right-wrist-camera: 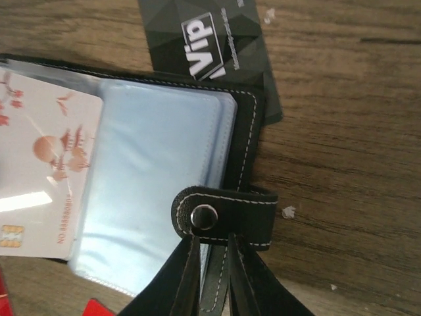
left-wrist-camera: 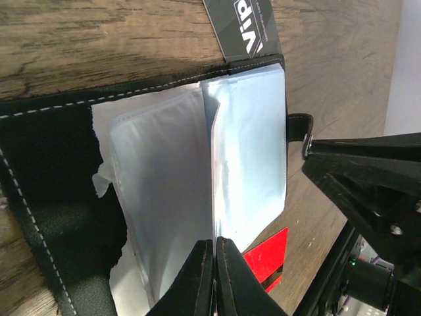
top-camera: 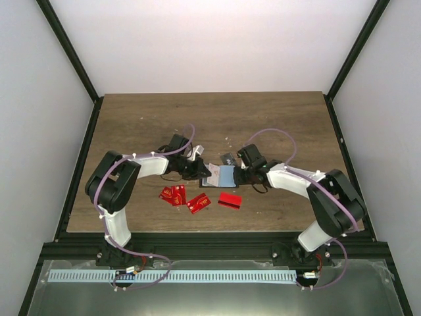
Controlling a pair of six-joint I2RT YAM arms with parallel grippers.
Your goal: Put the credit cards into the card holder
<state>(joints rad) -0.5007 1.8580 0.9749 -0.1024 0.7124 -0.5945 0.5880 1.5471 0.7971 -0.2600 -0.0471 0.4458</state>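
Observation:
The black card holder [top-camera: 220, 176] lies open mid-table, its clear sleeves [left-wrist-camera: 171, 178] showing. My left gripper [left-wrist-camera: 215, 245] is shut on the edge of a white card and holds it upright. My right gripper [right-wrist-camera: 214, 249] is closing on the holder's black stitched cover [right-wrist-camera: 245, 141], just below the snap strap [right-wrist-camera: 223, 217]. The white card [right-wrist-camera: 46, 178] has red blossoms and stands on edge over the holder. The dark grey VIP card [right-wrist-camera: 210, 46] lies partly under the holder's far edge. Red cards [top-camera: 172, 194] lie in front of it, one of them [left-wrist-camera: 270, 253] also in the left wrist view.
The red cards [top-camera: 198, 203] [top-camera: 229, 199] lie on the wooden table [top-camera: 131, 125] near its front edge. Black frame rails border the table on both sides. In the left wrist view the right arm's black gripper body [left-wrist-camera: 368, 178] is close at the right.

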